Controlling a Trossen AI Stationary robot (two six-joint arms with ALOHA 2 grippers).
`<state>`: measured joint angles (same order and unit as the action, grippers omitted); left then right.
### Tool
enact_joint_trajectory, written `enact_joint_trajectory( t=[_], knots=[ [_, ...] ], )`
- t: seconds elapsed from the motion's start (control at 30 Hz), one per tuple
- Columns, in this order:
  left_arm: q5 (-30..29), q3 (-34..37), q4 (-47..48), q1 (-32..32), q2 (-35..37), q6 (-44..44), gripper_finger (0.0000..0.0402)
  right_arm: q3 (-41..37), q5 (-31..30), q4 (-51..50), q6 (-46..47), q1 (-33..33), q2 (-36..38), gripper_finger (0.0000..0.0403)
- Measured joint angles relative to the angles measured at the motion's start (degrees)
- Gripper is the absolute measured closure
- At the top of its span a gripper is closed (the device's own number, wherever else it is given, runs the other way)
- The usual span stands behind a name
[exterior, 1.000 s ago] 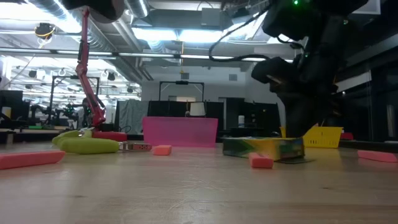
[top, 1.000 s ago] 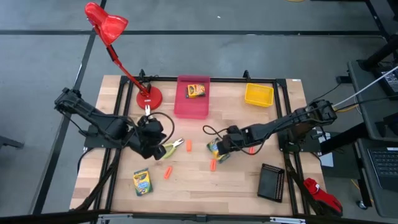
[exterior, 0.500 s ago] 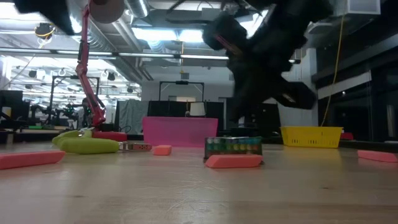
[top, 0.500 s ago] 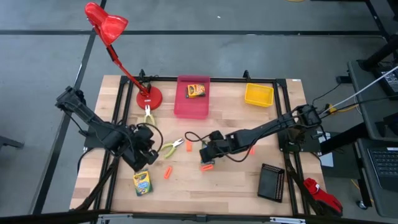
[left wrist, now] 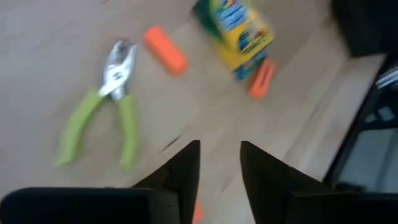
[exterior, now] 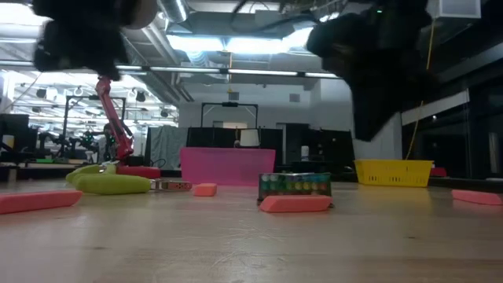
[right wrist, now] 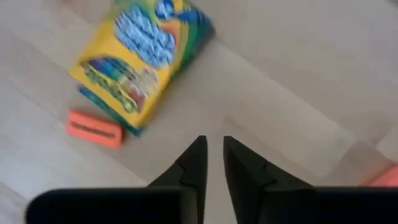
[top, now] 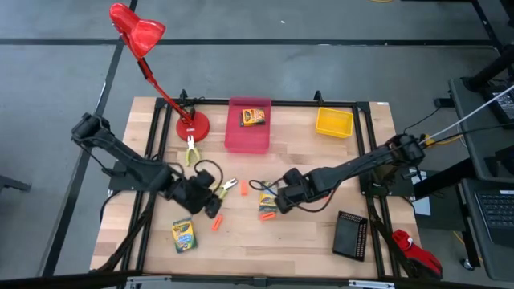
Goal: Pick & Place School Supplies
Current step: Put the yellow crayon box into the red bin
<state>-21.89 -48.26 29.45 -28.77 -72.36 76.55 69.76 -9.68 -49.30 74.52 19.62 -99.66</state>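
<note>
A yellow-and-green crayon box (top: pixel 267 204) lies flat on the table's middle, with an orange piece (top: pixel 269 215) against its near side. My right gripper (top: pixel 281 197) hovers just right of it, narrowly open and empty (right wrist: pixel 212 152). Green-handled pliers (top: pixel 223 189) lie left of the box, and my left gripper (top: pixel 210 201) hangs open and empty (left wrist: pixel 219 158) at their near side. More orange pieces (top: pixel 243 187) (top: pixel 215 223) and a second crayon box (top: pixel 183 235) lie nearby. A third box (top: pixel 253 117) sits in the pink bin (top: pixel 247 138).
A red desk lamp's base (top: pixel 193 126) stands at the far left, with another pair of pliers (top: pixel 191 148) lying beside it. A yellow bin (top: pixel 334 122) is at the far right and a black bin (top: pixel 351 234) at the near right. Bare wood shows along the near edge.
My right gripper pushed the crayon box a little toward the table's left, turning it and an orange piece. It has since drawn back to the right, clear of the box. My left gripper swung toward the near edge, then came back right to the pliers' near side.
</note>
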Motion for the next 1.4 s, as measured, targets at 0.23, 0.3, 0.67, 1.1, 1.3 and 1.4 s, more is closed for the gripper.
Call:
enact_joint_trajectory(
  t=[0.23,0.3,0.67,1.1,1.3,1.4],
  knots=[
    [3.5,0.9,-4.5,8.0,-3.1,-1.5,0.0271,-7.2,4.3,6.8,-4.3,-0.9,0.3,0.032],
    [6.5,0.9,-7.3,10.3,-5.2,-2.3,0.0276,-9.0,4.3,9.3,-5.1,-2.0,0.3,0.032],
    [17.0,0.9,-22.1,19.1,-21.0,0.4,0.0344,-11.5,3.3,15.2,-10.5,-5.5,0.3,0.0328],
    [21.4,-1.0,-35.3,21.9,-31.6,2.3,0.0398,-11.5,2.6,18.1,-11.8,-6.9,0.3,0.0328],
    [22.1,-1.5,-35.8,23.1,-32.1,2.2,0.0398,-11.5,2.9,20.0,-11.8,-6.9,0.0,0.0328],
    [22.0,-1.5,-37.2,23.8,-32.2,1.5,0.0397,-11.5,3.1,22.1,-12.0,-7.3,-0.2,0.0328]
  ],
)
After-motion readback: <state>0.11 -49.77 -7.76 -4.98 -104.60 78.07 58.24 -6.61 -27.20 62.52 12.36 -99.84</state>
